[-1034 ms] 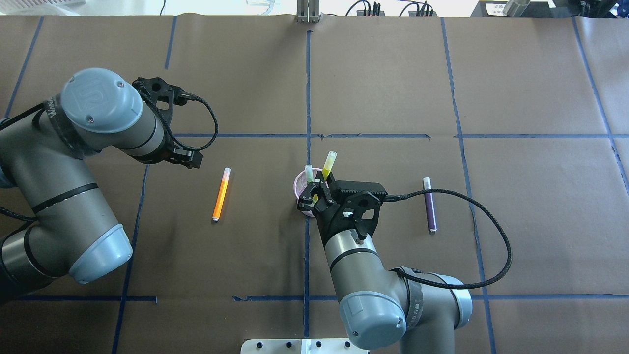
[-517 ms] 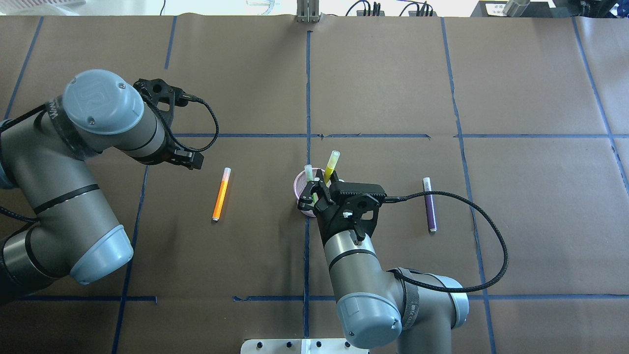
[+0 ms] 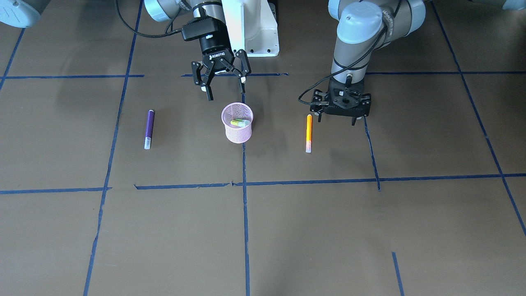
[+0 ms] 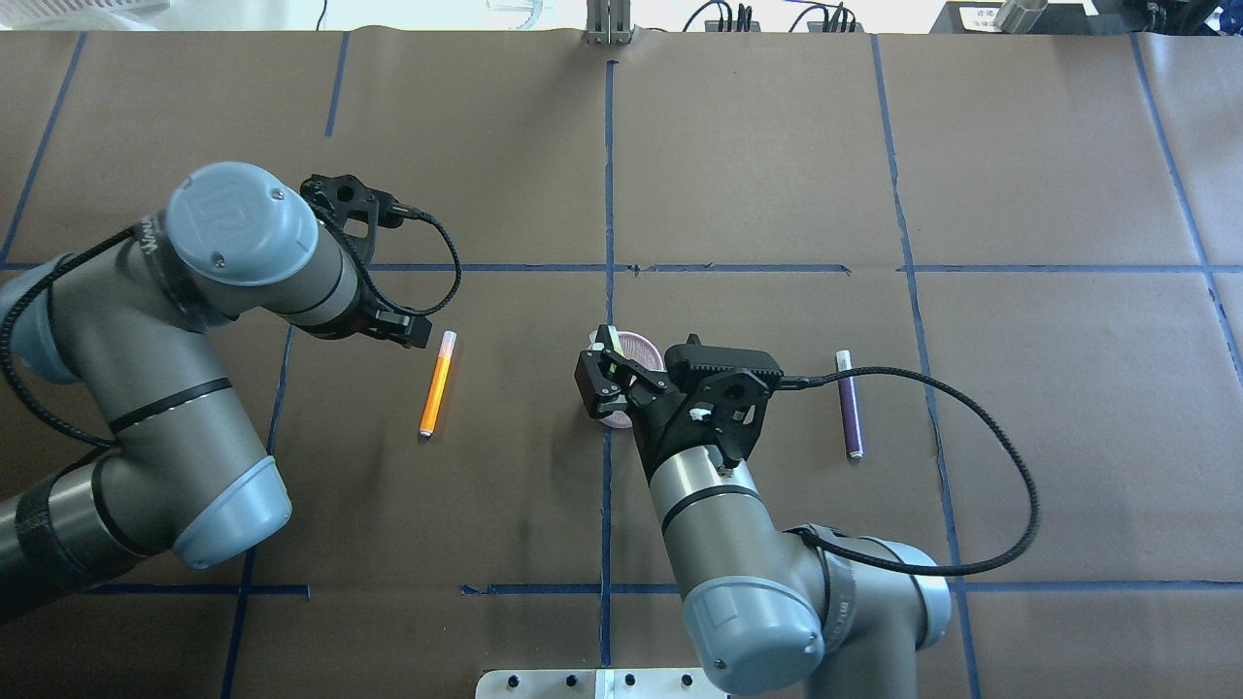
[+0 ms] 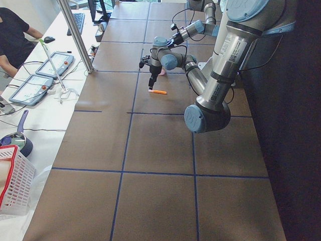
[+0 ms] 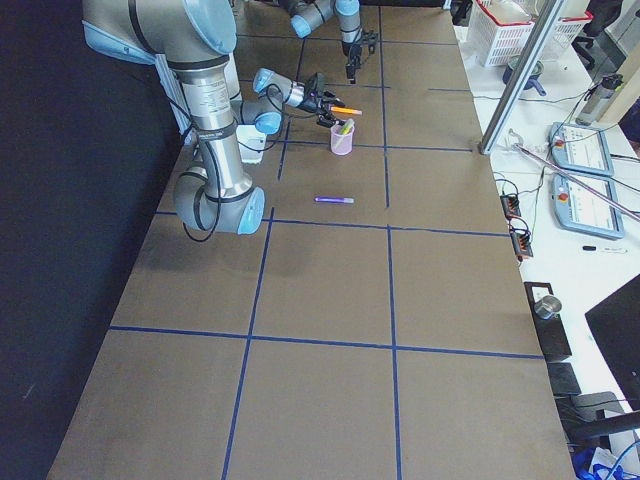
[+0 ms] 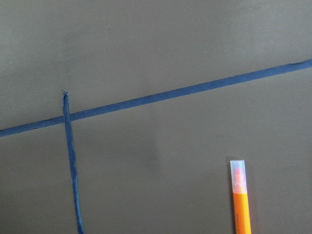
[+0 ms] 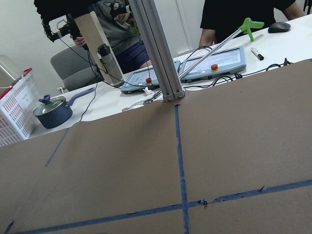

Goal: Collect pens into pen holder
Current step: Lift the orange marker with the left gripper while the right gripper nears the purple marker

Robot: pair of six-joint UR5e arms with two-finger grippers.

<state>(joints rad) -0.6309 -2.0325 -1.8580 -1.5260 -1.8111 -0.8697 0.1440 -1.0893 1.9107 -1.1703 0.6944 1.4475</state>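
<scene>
In the front-facing view the pink pen holder (image 3: 238, 133) stands mid-frame on the worktop (image 3: 287, 230) with green pens (image 3: 240, 122) inside, the right gripper (image 3: 226, 93) spread empty just above it, the purple pen (image 3: 149, 127) lying to its left, the orange pen (image 3: 308, 131) to its right beside the left gripper (image 3: 337, 120), jaws apart.

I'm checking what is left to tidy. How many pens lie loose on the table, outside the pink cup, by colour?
orange pen: 1
purple pen: 1
Total: 2 loose pens
</scene>
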